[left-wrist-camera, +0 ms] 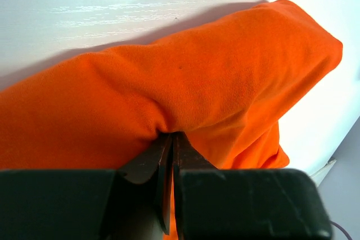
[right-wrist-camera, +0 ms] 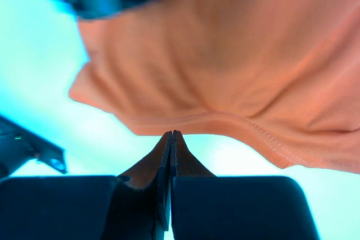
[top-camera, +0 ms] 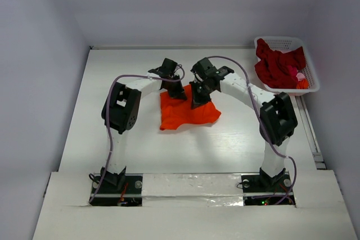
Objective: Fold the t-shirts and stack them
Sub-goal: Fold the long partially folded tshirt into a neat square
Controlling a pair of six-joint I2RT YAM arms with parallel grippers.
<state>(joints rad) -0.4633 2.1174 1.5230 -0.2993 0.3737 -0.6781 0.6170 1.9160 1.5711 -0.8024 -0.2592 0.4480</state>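
The table point(top-camera: 112, 139) bore the orange shirt point(top-camera: 185, 115) bunched at its middle, between the two arms. At the far right corner stood the basket point(top-camera: 281, 41), holding crumpled red shirts point(top-camera: 275, 66) with a bit of pink shirt point(top-camera: 293, 72) showing. The left gripper point(left-wrist-camera: 170, 136) was closed tight, pinching a fold of the orange shirt. The right gripper point(right-wrist-camera: 170, 134) was likewise closed, but on nothing, above the shirt near its hem.
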